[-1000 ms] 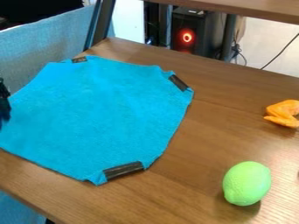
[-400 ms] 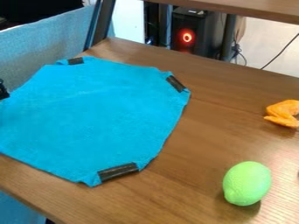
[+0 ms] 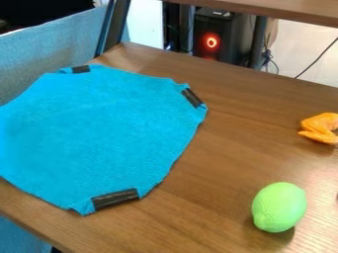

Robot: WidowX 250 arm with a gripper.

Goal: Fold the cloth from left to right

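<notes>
The cloth (image 3: 99,133) slides farther from the green toy (image 3: 279,207) but stays mostly flat; the fold seems unstarted. The gripper's state I cannot tell.

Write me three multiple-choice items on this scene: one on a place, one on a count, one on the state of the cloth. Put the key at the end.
1. Where is the green ball-like object?
A) On the blue cloth
B) On the bare table
C) Under the cloth

2. How many dark strips show on the cloth?
A) One
B) Five
C) Three

3. How does the cloth lie?
A) Spread out
B) Rolled up
C) Bunched in a ball

Key:
1. B: wood surrounds it, to the right of the cloth in the view.
2. C: one is at the upper left, one at the upper right, one at the bottom.
3. A: its broad surface lies open, the strips far apart.
</notes>
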